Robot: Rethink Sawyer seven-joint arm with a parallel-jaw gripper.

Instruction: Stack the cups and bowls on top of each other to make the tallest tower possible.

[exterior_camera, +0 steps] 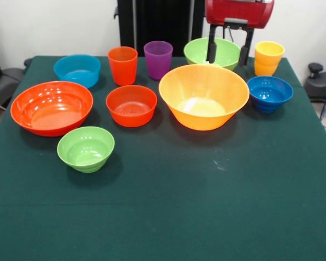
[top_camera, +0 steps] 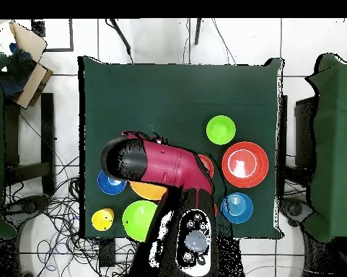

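Nearest the front camera sits a small light green bowl [exterior_camera: 86,148], upright on the green tablecloth [exterior_camera: 168,212] and empty. Behind it to the left stands the large red-orange bowl [exterior_camera: 51,107]; behind it to the right, the medium red-orange bowl [exterior_camera: 131,105]. Both are separate from it. At centre, the large yellow-orange bowl [exterior_camera: 204,95] stands just beside the medium red-orange one, with the dark blue bowl [exterior_camera: 269,93] close on its right. Along the far row, from left to right in the front view: light blue bowl [exterior_camera: 77,69], orange-red cup [exterior_camera: 123,65], purple cup [exterior_camera: 158,59], second light green bowl [exterior_camera: 212,52], and yellow cup [exterior_camera: 268,58] with stepped sides. All pieces rest singly on the cloth, mouths up; no piece sits on another.

My gripper [exterior_camera: 227,53] hangs from the red arm housing [exterior_camera: 239,12] above the open cloth, in front of the large yellow-orange bowl. My two dark fingers [exterior_camera: 211,50] point downward with a clear gap between them, parted and holding nothing; their tips are well above that bowl's rim.

From overhead, my arm [top_camera: 158,164] crosses the table and covers most of the yellow-orange bowl [top_camera: 147,191]; the near light green bowl [top_camera: 221,130] and large red-orange bowl [top_camera: 244,164] lie uncovered.
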